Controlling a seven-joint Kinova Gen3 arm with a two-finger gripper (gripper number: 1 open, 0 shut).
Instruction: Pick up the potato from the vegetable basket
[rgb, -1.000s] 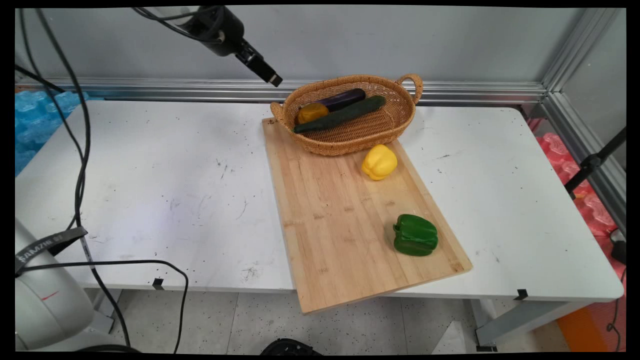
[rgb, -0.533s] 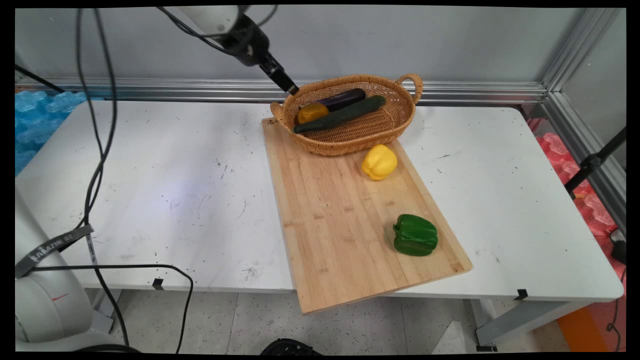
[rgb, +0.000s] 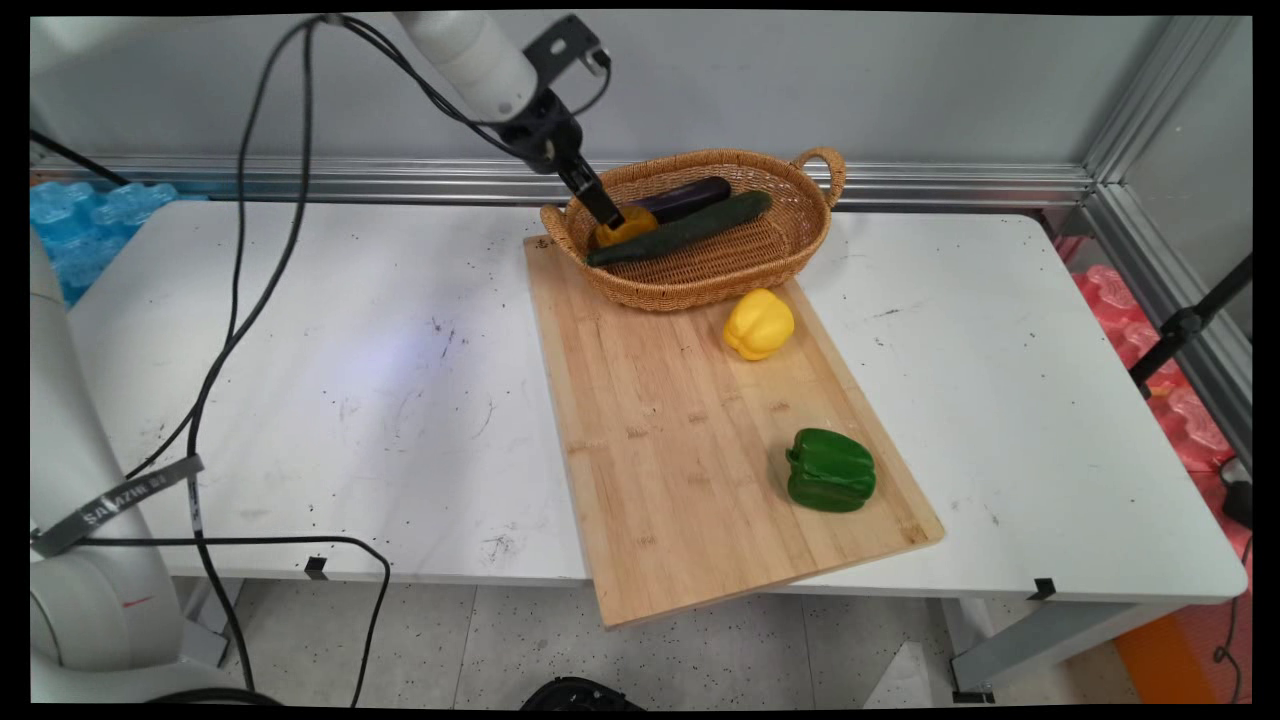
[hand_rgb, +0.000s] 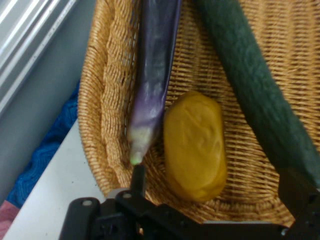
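My gripper (rgb: 610, 215) has come down into the left end of a wicker basket (rgb: 795, 255) at the back of the table. It is open, and in the hand view my gripper (hand_rgb: 217, 176) straddles a yellow-orange oval vegetable (hand_rgb: 195, 150), one finger (hand_rgb: 139, 176) to its left and the other at the right edge. That vegetable (rgb: 630, 224) lies between a purple eggplant (rgb: 690, 197) and a long dark green cucumber (rgb: 690, 228). The eggplant (hand_rgb: 152, 75) and the cucumber (hand_rgb: 255, 85) run up the hand view on either side. Whether the fingers touch the vegetable is unclear.
The basket rests on the far end of a wooden cutting board (rgb: 680, 450), which overhangs the table's near edge. A yellow bell pepper (rgb: 759, 324) and a green bell pepper (rgb: 830, 470) lie on the board. Black cables (rgb: 240, 300) hang at the left.
The gripper has moved right and down, from above the table left of the basket, over its rim and into its left end by the yellow-orange vegetable. Nothing else has moved.
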